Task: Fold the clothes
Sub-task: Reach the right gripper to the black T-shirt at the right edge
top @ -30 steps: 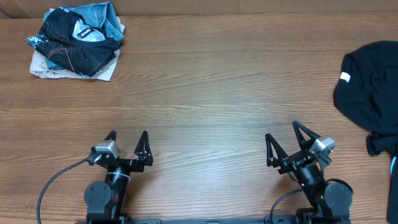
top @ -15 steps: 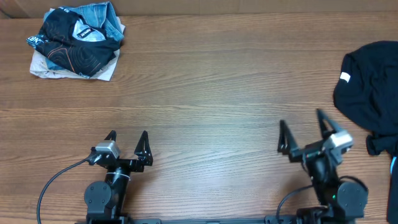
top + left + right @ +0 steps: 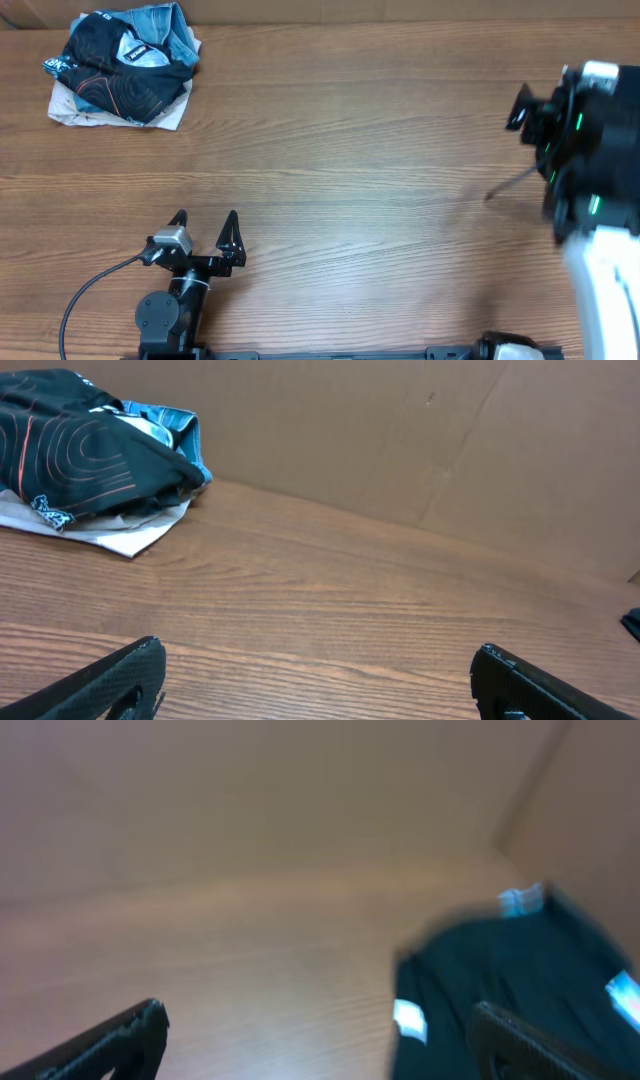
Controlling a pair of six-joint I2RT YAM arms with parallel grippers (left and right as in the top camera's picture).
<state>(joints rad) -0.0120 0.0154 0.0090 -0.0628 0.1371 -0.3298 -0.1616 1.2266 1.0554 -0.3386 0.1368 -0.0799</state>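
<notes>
Black shirt (image 3: 520,970), the garment to fold, lies bunched at the right end of the table (image 3: 350,150), close to its edge; a small white label (image 3: 408,1018) shows on it. The right wrist view is blurred, so the shirt's outline and layers cannot be read.

**Gripper state**
- Right gripper (image 3: 318,1012): fingers released and spread wide, holding nothing, above the wood just beside the shirt.
- Left gripper (image 3: 205,218): fingers released, empty, at the near left of the table, well apart from the shirt.

**Hazards**
- Multi-layer pinch. The cloth is heaped, so a closing grip is likely to take several layers and lift a lump instead of one hem.
- Loss over the edge. A pull toward the right could drag the shirt off the table.
- Poor view. The raised right arm hides the shirt from the overhead camera, and any misplaced grasp may go unnoticed.

**Surroundings**
- A pile of garments (image 3: 120,65), dark cloth with orange line print over light blue and white, sits at the far left corner, well apart from both grippers.
- A cardboard wall (image 3: 450,440) borders the far side.
- The wood between the grippers carries no obstacle.
</notes>
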